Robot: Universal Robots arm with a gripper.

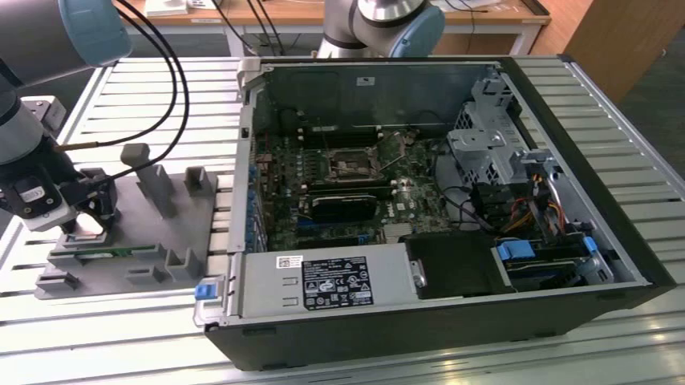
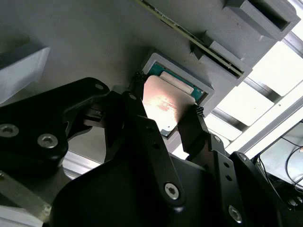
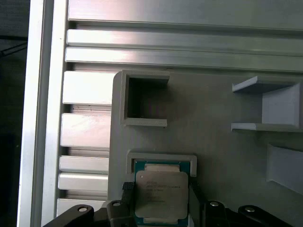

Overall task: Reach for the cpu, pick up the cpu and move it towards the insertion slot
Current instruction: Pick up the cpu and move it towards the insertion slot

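Note:
The cpu (image 3: 161, 195), a flat square chip with a shiny silver top and green rim, lies in a square pocket of the grey fixture (image 3: 213, 142). In both wrist views my gripper (image 3: 161, 188) has its black fingers (image 3: 127, 190) against two opposite edges of the chip, not yet shut on it. The second wrist view shows the cpu (image 2: 164, 103) between the open fingertips (image 2: 198, 113), in the pocket. In the exterior view the gripper (image 1: 90, 223) is low over the fixture (image 1: 160, 216) at the exterior view's left. The insertion slot (image 1: 351, 164) is a dark square socket on the motherboard inside the open computer case.
The open computer case (image 1: 599, 241) takes up the exterior view's right, with a black block (image 1: 342, 204) beside the socket. A narrow green memory stick (image 1: 120, 250) lies in the fixture. Fixture posts (image 1: 144, 176) stand near the gripper. A second arm (image 1: 386, 24) stands behind the case.

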